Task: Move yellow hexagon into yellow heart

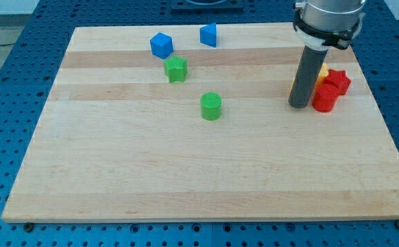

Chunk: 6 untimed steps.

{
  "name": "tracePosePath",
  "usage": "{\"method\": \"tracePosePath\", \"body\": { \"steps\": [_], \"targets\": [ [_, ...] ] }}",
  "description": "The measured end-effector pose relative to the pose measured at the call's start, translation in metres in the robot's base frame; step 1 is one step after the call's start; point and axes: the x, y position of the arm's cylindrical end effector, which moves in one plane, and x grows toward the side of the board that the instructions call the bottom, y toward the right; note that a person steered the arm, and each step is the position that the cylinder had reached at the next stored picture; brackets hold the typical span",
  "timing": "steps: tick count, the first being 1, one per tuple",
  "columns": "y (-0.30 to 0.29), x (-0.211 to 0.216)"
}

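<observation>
My tip [299, 106] rests on the wooden board [186, 171] at the view's right. A yellow block [322, 73] peeks out just right of the rod, behind the red blocks; its shape cannot be made out. A thin yellow-orange sliver [292, 86] of another block shows at the rod's left edge, mostly hidden by the rod. I cannot tell which one is the hexagon and which the heart. The tip stands in front of them, on their near side.
A red cylinder [325, 99] and a red star-like block [337, 82] sit right of the tip. A green cylinder [211, 106] and a green star [175, 69] lie mid-board. A blue cube [161, 45] and a blue wedge-like block [209, 34] sit near the top edge.
</observation>
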Motion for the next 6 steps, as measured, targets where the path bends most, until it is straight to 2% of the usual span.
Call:
{"method": "tracePosePath", "body": {
  "steps": [3, 6],
  "targets": [
    [-0.029, -0.007],
    [-0.002, -0.02]
  ]
}}
